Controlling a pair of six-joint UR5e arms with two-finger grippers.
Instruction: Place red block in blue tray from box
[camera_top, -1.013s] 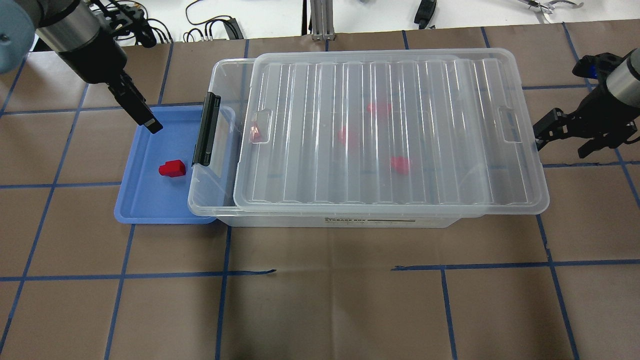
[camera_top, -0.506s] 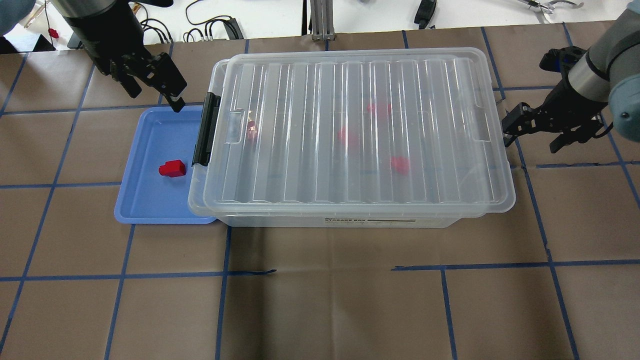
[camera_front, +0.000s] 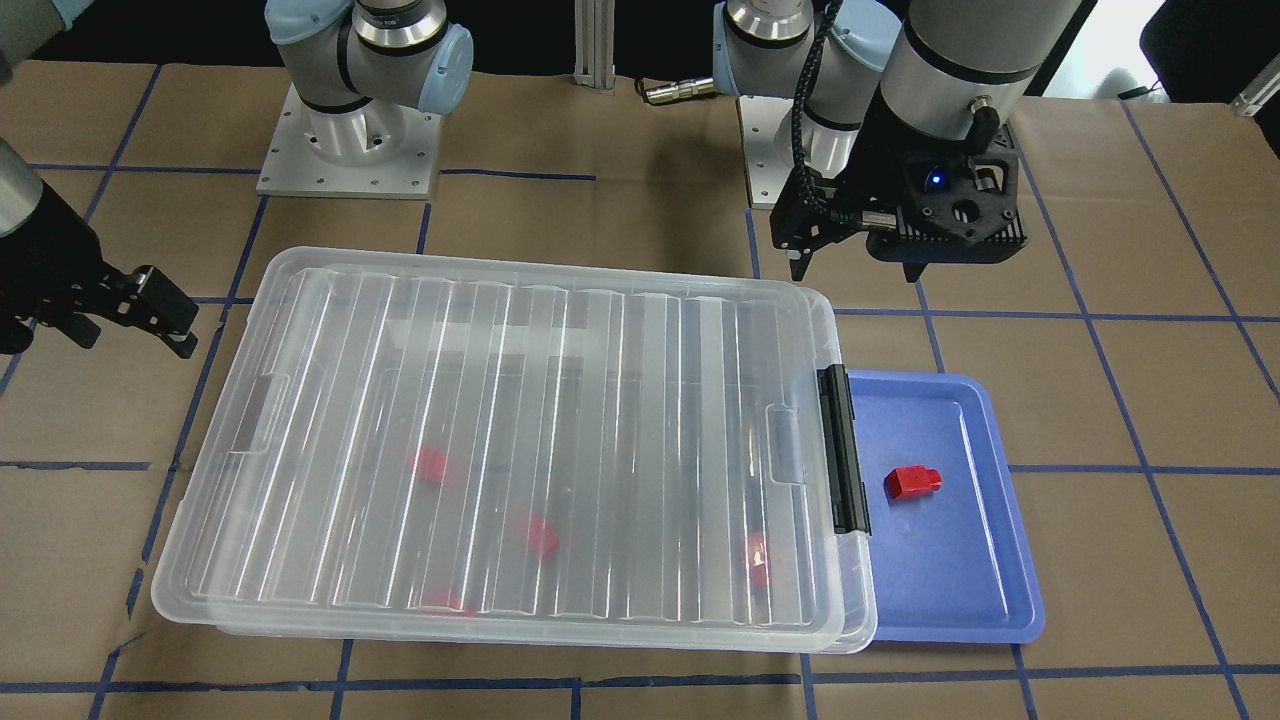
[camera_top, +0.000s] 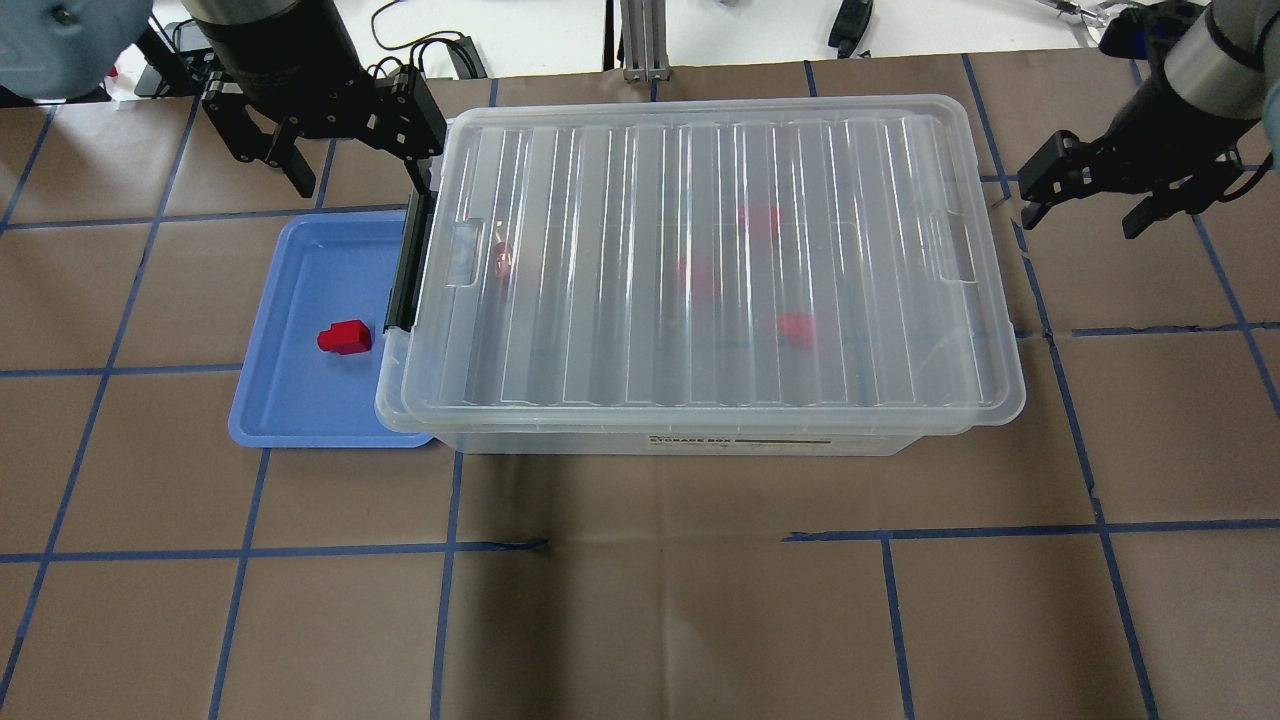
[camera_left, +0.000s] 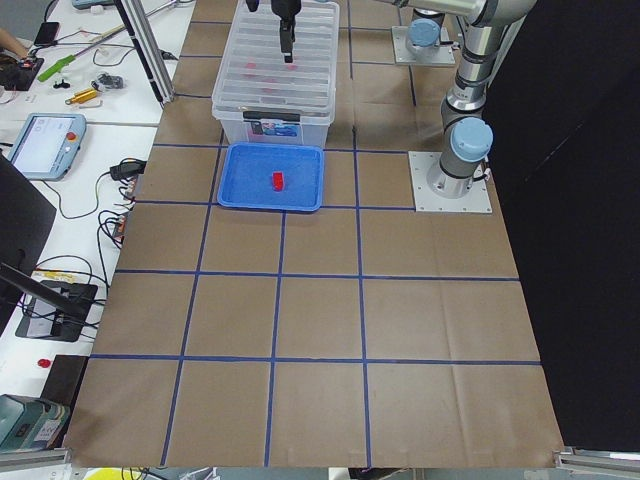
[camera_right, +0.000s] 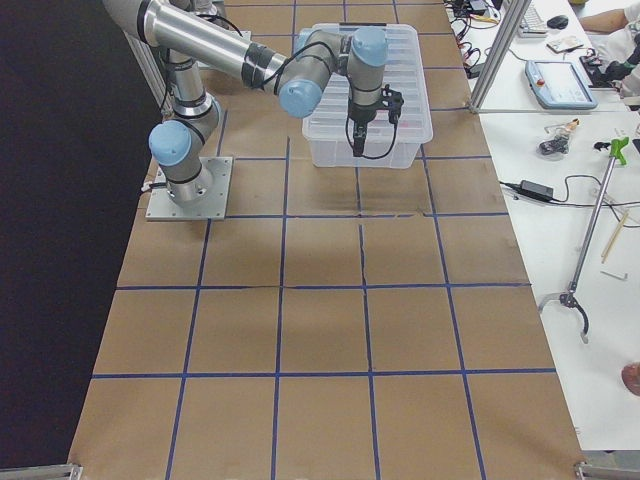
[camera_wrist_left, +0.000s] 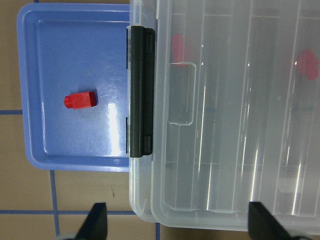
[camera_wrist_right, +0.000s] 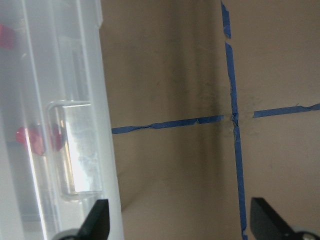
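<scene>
The red block (camera_top: 344, 337) is located in the blue tray (camera_top: 290, 410), lying on the tray floor near the middle. Its position is unchanged from both earlier frames. It is not touched by either gripper.

The ribbed lid (camera_top: 720, 260) now covers most of the box but is still shifted, leaving a narrow strip at the latch end uncovered. One second earlier it was displaced farther toward the robot's right, overhanging that end and leaving the latch end uncovered; half a second earlier it had already been slid across. Whether it is locked cannot be told. The black latch bar (camera_top: 405, 270) stands at the short end beside the tray, and the box rim at that end overhangs the tray's edge. Several red pieces (camera_top: 797, 328) are seen blurred through the lid.

The left gripper (camera_top: 358, 178) has been moved from above the tray's far rim to a point beyond the tray, at the box's far corner near the latch. Its jaws are spread wide and nothing is held.

The right gripper (camera_top: 1088, 212) has been withdrawn from the lid's right end and is now positioned farther back, clear of the box. Its jaws are likewise apart and empty.
</scene>
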